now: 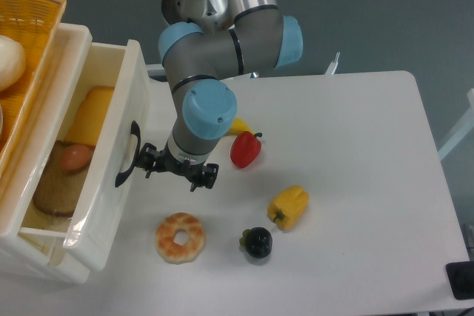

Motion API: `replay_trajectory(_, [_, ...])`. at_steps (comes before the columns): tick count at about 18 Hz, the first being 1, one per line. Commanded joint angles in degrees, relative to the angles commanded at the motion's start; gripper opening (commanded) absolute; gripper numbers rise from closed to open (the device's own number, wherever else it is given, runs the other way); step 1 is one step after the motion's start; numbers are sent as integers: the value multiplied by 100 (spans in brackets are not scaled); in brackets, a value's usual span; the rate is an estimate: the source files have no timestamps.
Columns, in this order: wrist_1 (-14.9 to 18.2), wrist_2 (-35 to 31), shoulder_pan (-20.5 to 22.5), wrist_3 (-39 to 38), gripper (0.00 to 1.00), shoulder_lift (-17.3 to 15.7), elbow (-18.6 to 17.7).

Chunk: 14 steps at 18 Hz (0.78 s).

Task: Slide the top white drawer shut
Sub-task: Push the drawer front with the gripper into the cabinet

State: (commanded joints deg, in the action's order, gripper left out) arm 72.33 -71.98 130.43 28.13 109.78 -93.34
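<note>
1. My gripper (180, 171) hangs low over the table (355, 183), just right of the top white drawer (118, 175).
2. My jaws appear parted and hold nothing.
3. The drawer stands pulled out at frame left; its front runs top to bottom, and the black handle (127, 155) faces me.
4. Judgement: closing calls for a leftward push against that front.

This looks like a robotics lab set up as a mock kitchen: a grey-and-blue jointed robot arm (215, 42) stands at a plain white surface (355, 183) bearing glossy toy foods, a red plastic pepper (245, 149), a yellow plastic pepper (289, 207) and a plastic ring doughnut (180, 237).
</note>
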Motion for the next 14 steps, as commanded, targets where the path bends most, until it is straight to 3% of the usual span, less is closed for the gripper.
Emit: replay_trajectory(14, [-35, 0, -211, -18, 100, -62, 9])
